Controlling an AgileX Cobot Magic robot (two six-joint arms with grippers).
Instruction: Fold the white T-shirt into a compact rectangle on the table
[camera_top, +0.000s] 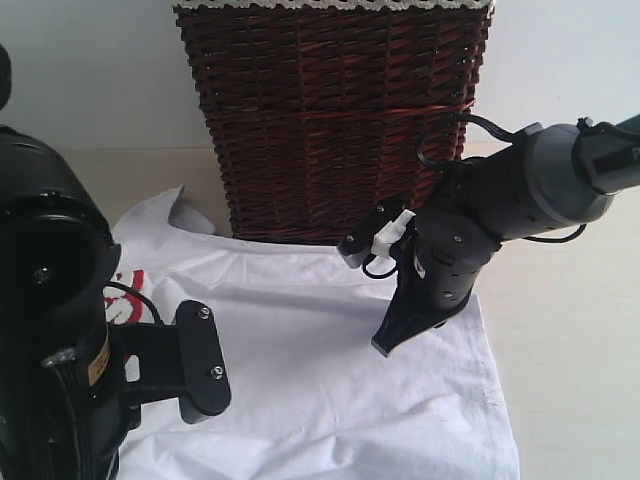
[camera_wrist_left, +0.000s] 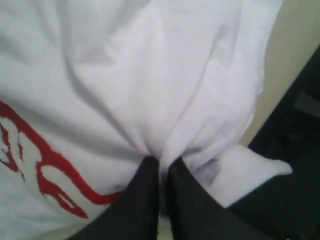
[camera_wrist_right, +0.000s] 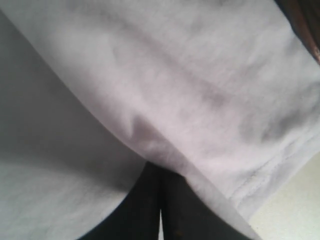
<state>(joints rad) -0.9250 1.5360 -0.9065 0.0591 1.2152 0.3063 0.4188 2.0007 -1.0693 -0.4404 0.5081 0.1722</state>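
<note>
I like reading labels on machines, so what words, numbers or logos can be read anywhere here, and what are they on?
Nothing here reads for certain.
The red-outlined print on the white T-shirt: only a creased part shows, and no letter is clear.
The yellow sticker on the left arm: too small and blurred to read.
The wicker basket: no text seen.
</note>
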